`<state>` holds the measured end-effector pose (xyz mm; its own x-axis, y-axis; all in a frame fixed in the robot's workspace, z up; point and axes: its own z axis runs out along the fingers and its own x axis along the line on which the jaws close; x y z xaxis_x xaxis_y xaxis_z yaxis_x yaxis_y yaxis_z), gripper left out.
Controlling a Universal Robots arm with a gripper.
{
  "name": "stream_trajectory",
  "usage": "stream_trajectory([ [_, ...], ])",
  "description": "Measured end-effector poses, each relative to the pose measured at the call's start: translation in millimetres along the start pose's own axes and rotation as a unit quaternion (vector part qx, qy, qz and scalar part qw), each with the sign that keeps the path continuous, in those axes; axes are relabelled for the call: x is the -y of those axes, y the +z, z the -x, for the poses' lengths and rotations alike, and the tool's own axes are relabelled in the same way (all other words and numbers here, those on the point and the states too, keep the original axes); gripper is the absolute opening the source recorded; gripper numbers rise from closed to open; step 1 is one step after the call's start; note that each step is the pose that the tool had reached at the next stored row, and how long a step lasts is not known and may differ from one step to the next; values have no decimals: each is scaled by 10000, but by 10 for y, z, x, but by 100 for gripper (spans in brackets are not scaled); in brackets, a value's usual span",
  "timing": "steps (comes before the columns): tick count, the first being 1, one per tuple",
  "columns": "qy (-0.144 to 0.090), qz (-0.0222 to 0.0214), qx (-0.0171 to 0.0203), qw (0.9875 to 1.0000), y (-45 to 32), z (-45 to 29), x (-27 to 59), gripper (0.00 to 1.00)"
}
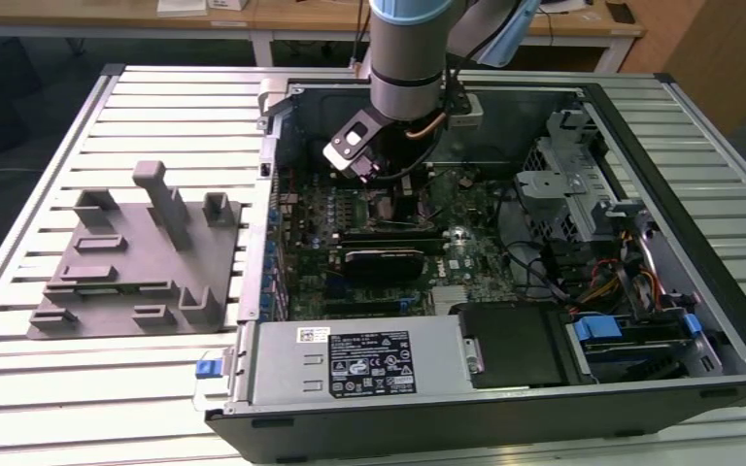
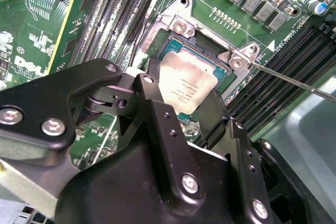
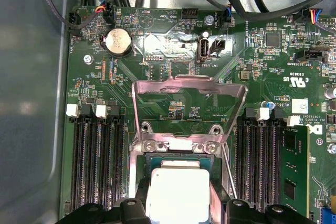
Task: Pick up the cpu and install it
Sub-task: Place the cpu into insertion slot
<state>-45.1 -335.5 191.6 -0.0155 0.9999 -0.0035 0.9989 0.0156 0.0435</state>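
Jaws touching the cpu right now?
Touching. In the second wrist view the gripper has its jaws flush against two opposite edges of the cpu, no gap showing.

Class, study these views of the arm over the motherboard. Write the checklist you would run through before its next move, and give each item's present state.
1. Load plate swung up off the socket: ok.
2. Retention lever released and out to the side: ok.
3. The cpu sits over the socket opening, not off to one side: ok.
4. The gripper has its fingers against opposite cpu edges: ok.
5. The cpu lies flat and fully seated: cannot tell.
6. Corner marks of cpu and socket matched: cannot tell.
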Motion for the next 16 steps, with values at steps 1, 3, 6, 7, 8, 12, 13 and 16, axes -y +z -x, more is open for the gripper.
stream_trajectory([
  [1,0,0,0,10000,0,0,0,53],
  [3,0,-1,1,10000,3,0,0,53],
  [6,0,-1,2,10000,4,1,1,53],
  [7,0,-1,1,10000,4,1,1,53],
  [8,0,-1,1,10000,4,1,1,53],
  [12,0,11,-16,10000,16,-5,-3,54],
  [13,0,8,-12,10000,15,-4,-2,54],
  [16,0,1,-1,10000,7,-1,0,59],
])
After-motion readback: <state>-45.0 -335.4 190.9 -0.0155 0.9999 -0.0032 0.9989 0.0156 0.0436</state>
